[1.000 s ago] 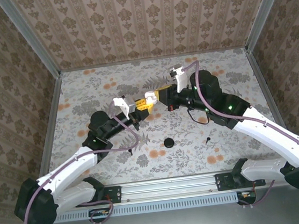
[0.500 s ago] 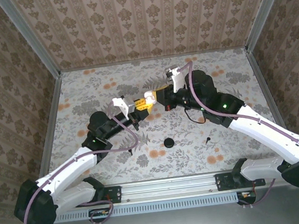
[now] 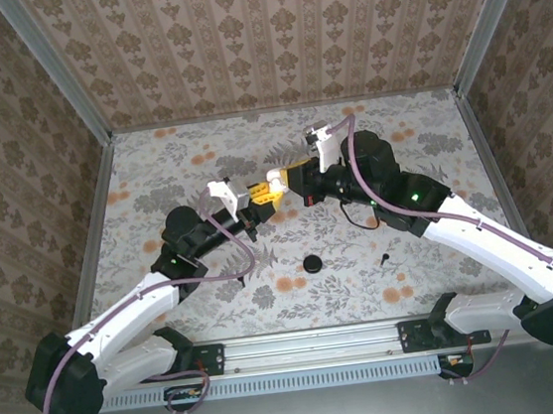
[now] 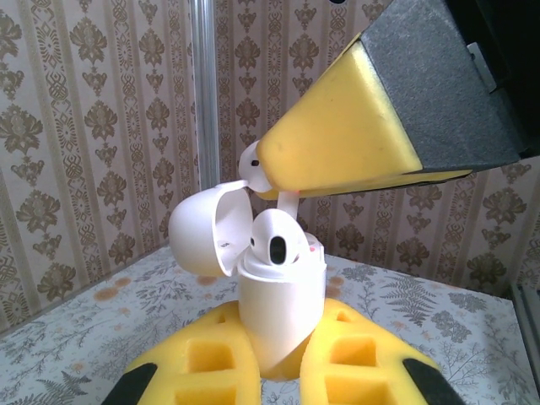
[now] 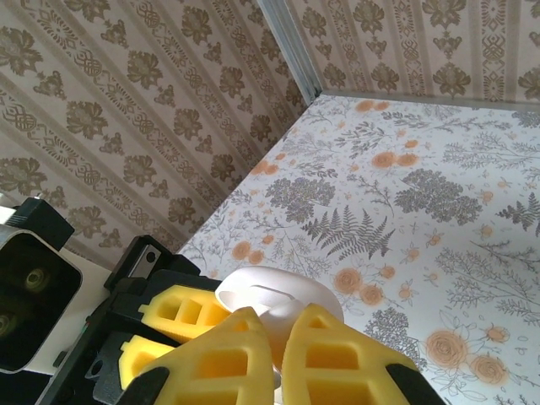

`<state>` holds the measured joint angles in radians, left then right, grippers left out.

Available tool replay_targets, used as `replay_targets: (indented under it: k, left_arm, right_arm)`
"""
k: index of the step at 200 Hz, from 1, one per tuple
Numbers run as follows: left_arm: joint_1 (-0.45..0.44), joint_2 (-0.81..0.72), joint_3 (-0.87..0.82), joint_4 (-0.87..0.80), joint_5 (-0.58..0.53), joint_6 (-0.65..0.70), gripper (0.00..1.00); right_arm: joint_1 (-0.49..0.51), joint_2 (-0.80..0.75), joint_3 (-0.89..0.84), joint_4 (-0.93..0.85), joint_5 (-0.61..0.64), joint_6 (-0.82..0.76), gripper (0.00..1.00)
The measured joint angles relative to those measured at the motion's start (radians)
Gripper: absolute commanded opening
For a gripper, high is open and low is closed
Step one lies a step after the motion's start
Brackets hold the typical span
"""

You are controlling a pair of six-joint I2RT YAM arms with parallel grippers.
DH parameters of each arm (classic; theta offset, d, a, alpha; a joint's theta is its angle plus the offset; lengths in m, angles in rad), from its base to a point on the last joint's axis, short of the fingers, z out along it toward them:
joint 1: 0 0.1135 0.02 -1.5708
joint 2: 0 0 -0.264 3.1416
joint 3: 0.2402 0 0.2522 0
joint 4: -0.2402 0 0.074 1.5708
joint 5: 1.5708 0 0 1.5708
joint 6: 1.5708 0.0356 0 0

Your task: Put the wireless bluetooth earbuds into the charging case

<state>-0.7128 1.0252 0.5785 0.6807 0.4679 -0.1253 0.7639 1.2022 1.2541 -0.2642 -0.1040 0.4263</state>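
White charging case (image 4: pixel 278 314) upright, lid (image 4: pixel 205 229) open

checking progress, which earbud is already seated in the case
The lower earbud, standing in the open charging case with its head poking out. The upper earbud is pinched by the right gripper above it, not seated.

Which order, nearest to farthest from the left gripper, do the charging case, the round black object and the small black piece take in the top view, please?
1. charging case: clamped in the left gripper.
2. round black object: on the table, towards the bases and slightly right.
3. small black piece: farther right, near the right arm.
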Motion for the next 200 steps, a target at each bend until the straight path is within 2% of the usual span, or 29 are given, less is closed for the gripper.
replay_targets:
  k: [118, 200]
  left_arm:
    - [0.000, 0.000, 0.000, -0.008, -0.013, 0.000, 0.00]
    - [0.000, -0.002, 0.000, -0.024, -0.022, 0.000, 0.00]
  right_arm:
    - [0.000, 0.039, 0.056, -0.062, 0.008, 0.054, 0.06]
    - [0.014, 0.088, 0.142, -0.190, 0.000, 0.072, 0.06]
